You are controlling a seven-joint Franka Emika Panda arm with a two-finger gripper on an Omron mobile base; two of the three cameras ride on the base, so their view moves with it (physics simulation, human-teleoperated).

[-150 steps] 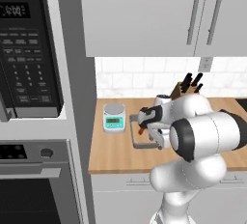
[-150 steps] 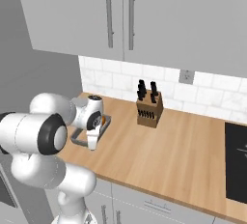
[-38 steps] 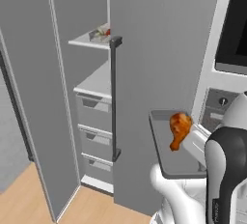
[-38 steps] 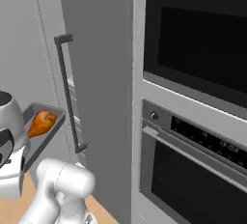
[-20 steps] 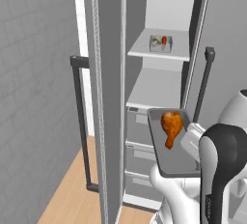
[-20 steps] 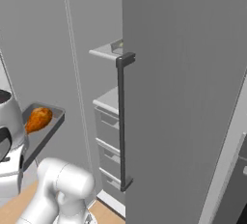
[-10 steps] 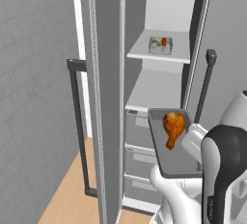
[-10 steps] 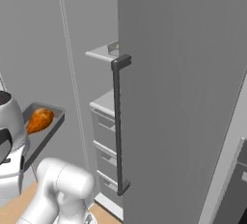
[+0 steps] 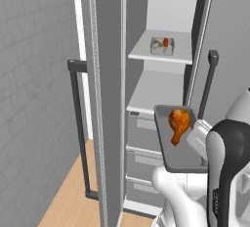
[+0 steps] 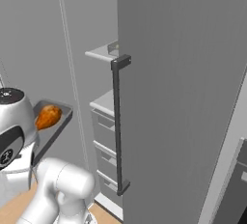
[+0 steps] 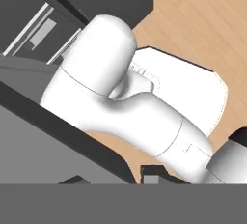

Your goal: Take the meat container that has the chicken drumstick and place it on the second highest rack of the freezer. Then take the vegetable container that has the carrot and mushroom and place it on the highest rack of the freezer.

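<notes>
The freezer (image 9: 161,99) stands open ahead of me. The grey meat container (image 9: 177,147) is held level in front of it, with the orange-brown chicken drumstick (image 9: 177,124) lying inside. My gripper (image 9: 194,138) is shut on the container's right rim. From the right base view the meat container (image 10: 53,124) and drumstick (image 10: 48,116) sit at the far left beside my arm. The vegetable container (image 9: 162,45) with the carrot (image 9: 166,42) and mushroom (image 9: 157,45) rests on the highest rack (image 9: 146,55). The second highest rack (image 9: 158,91) below it is bare.
The left freezer door (image 9: 107,99) stands open edge-on, with a dark bar handle (image 9: 78,128). The right door (image 10: 178,97) with its handle (image 10: 117,121) blocks the right side. Grey drawers (image 9: 141,145) sit under the racks. Wooden floor (image 9: 68,201) lies below.
The meat container has shifted slightly as the arm moved: it sits a little more to the right, while the freezer interior stays in the same place. The meat container stays in my grip a little higher.
</notes>
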